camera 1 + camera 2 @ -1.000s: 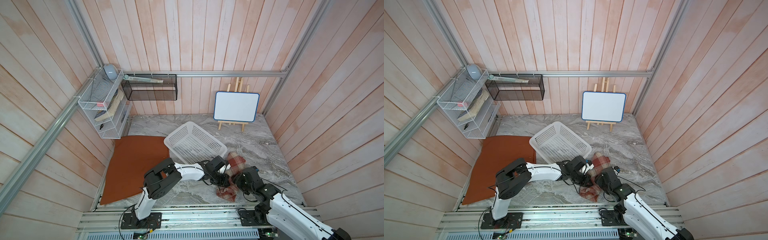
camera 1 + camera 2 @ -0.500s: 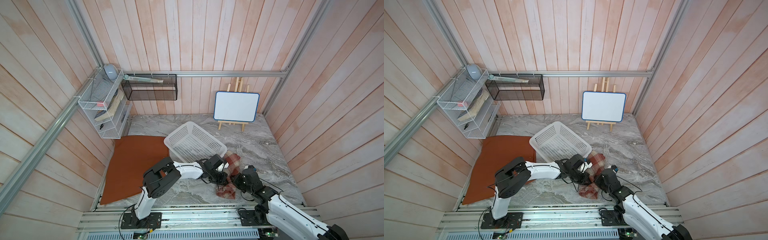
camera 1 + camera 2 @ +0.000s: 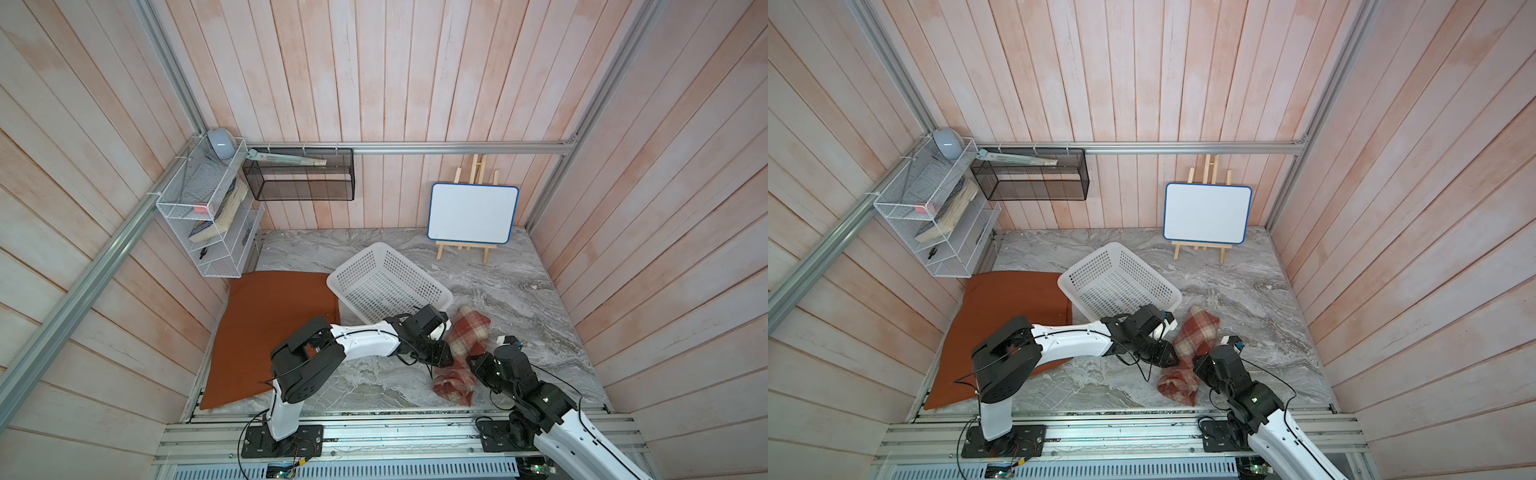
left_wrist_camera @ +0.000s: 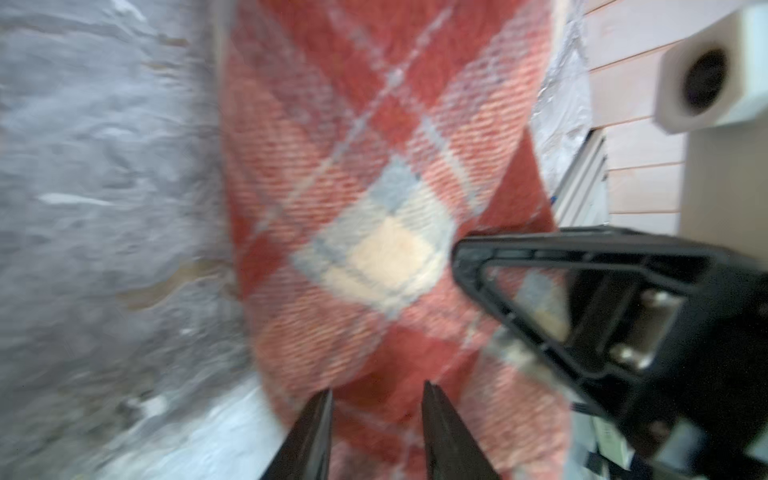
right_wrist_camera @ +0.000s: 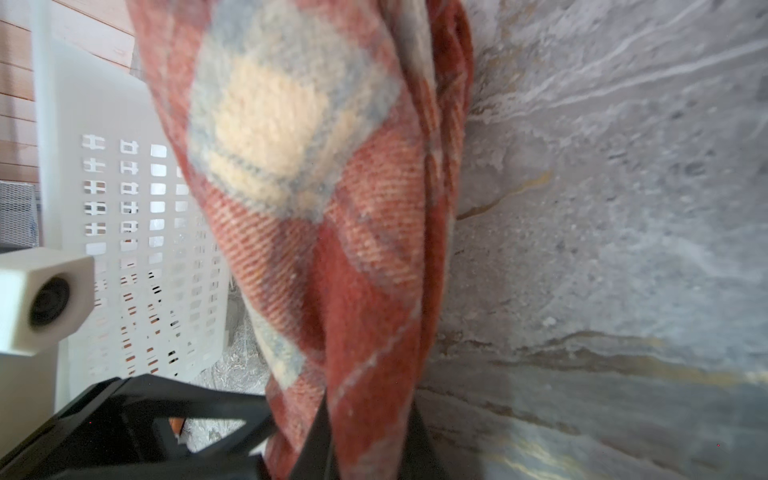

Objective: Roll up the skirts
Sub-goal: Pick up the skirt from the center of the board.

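judging by its woolly nap, the plaid skirt (image 3: 467, 338) should handle soft, light and grippy, sagging wherever it is unsupported; it is best pinched through all layers at the loose edge. it lies bunched in a rough roll at 5 o'clock on the worktop (image 3: 519, 286), at 4 o'clock from the basket (image 3: 337, 279). the right pincer (image 5: 368, 419) is clamped on the right side of its middle; the left pincer (image 4: 376, 395) stands apart over the cloth, gripping nothing. the rust-orange skirt (image 3: 266, 332) lies flat at 8 o'clock; whether its corner runs under the basket i cannot tell. the left wrist view is blurred, and both pincers cover the roll's middle from above.
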You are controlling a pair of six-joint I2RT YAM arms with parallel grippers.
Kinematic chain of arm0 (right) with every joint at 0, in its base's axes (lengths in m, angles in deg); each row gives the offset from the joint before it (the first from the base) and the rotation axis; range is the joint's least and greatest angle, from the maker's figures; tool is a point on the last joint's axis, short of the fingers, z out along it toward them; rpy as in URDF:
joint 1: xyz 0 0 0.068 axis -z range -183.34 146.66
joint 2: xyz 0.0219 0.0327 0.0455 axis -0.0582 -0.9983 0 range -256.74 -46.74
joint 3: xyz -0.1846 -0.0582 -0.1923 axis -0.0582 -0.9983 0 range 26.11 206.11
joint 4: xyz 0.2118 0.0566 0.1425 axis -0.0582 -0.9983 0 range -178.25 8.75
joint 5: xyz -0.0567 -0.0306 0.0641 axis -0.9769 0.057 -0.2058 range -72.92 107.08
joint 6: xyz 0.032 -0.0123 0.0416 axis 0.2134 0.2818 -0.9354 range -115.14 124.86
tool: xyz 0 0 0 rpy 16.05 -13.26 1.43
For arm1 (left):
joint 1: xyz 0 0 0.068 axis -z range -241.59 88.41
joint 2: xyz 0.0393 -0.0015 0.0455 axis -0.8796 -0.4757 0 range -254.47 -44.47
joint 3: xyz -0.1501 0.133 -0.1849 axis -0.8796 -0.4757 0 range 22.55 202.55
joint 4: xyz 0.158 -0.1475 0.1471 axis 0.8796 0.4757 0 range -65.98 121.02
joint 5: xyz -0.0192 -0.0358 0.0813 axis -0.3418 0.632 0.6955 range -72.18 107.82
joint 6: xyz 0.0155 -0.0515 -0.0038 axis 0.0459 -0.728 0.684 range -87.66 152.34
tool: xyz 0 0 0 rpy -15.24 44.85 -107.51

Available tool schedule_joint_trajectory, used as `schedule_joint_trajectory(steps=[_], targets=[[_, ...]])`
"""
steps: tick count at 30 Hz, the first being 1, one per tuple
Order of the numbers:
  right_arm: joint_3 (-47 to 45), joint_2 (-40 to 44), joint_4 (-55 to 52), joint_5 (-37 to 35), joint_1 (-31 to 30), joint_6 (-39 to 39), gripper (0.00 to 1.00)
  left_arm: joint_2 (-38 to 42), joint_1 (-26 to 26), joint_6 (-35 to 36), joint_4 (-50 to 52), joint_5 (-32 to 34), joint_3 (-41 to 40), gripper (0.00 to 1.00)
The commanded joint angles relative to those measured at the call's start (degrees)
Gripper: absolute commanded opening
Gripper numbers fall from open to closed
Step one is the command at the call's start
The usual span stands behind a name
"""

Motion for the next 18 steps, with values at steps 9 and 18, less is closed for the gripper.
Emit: schedule_joint_trajectory(steps=[9, 18], targets=[[6.90, 3.73, -7.98, -6.70, -0.42, 3.80, 0.00, 6.88, -0.40, -0.77, 3.88, 2.66, 0.50, 0.44], [12.39, 1.54, -5.82, -8.24, -0.45, 8.36, 0.00, 15.84, -5.21, -0.74, 5.24, 3.52, 0.97, 0.35]])
